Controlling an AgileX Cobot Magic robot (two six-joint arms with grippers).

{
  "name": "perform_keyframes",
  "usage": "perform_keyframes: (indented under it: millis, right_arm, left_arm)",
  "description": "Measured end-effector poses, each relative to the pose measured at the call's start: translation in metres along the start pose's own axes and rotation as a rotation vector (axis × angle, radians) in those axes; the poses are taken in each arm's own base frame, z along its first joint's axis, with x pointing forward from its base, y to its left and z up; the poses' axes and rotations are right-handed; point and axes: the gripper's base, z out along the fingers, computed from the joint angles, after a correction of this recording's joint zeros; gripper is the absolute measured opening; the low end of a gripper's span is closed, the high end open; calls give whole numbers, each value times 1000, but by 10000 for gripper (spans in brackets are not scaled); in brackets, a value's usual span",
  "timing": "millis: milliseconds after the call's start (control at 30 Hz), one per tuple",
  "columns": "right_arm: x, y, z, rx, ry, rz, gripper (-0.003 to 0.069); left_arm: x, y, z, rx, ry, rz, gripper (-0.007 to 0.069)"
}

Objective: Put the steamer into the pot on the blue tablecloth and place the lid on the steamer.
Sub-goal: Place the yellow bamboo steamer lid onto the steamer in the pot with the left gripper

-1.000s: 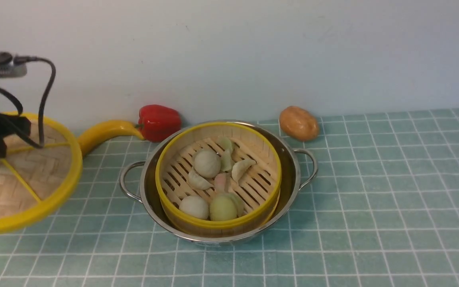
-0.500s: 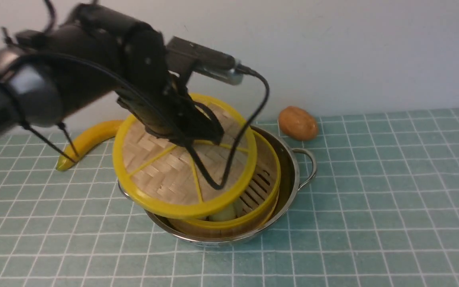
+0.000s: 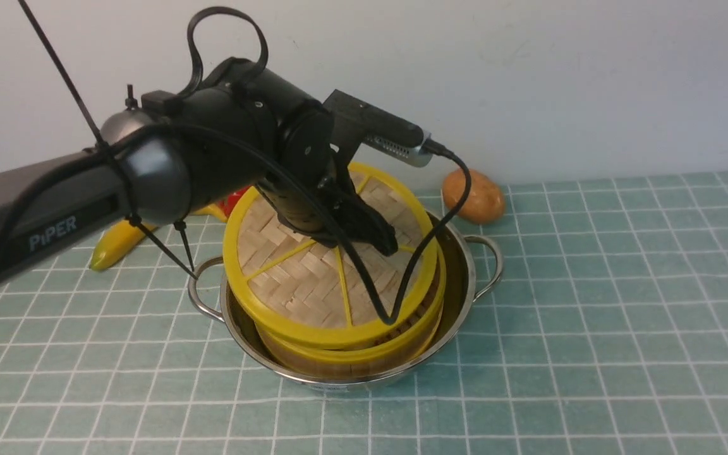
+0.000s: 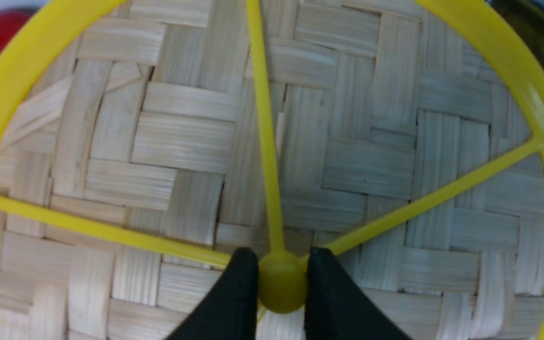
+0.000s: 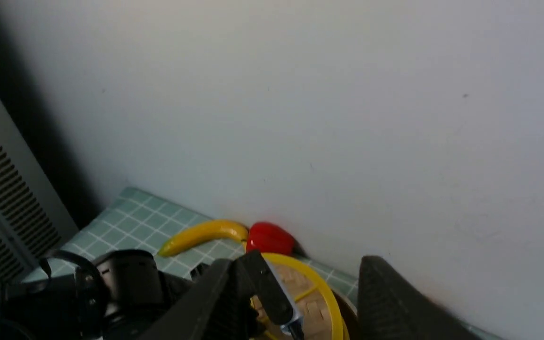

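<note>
The steamer [image 3: 364,357] sits inside the pot [image 3: 467,278] on the blue tablecloth [image 3: 591,316]. Only its front wall and yellow rim show. Right over it is the lid [image 3: 313,284], tilted and shifted a little to the left, hiding the steamer's inside. My left gripper [image 3: 384,243] comes down on the lid from above. In the left wrist view the gripper [image 4: 281,278] is shut on the lid's [image 4: 347,156] yellow centre hub. My right gripper [image 5: 300,264] is raised and open with nothing in it; the front view does not show it.
A banana [image 3: 114,243] lies at the back left by the wall, with a red pepper [image 5: 269,238] beside it behind my left arm [image 3: 149,170]. A brown potato-like thing [image 3: 473,194] lies behind the pot on the right. The wall runs close behind.
My left arm has swung in from the left with the lid. It now holds the lid lower and more squarely over the steamer. The steamer's contents are now covered.
</note>
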Motion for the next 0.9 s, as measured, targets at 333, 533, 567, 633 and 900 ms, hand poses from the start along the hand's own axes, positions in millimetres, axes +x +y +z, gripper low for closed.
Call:
perform_keyframes:
  millis: [333,533,567,633,900]
  right_arm:
    - [3,-1,3,4,16,1,357]
    - [3,-1,3,6,15,0,357]
    - [3,-1,3,6,15,0,357]
    - [3,-1,3,6,15,0,357]
    - [3,-1,3,6,15,0,357]
  left_arm:
    - [-1,-3,6,16,-9,-9,116]
    - [0,-5,17,14,10,0,116]
    - [0,-5,18,13,9,1,116]
    - [0,-5,19,14,10,2,116]
    - [2,-9,23,35,24,-16,116]
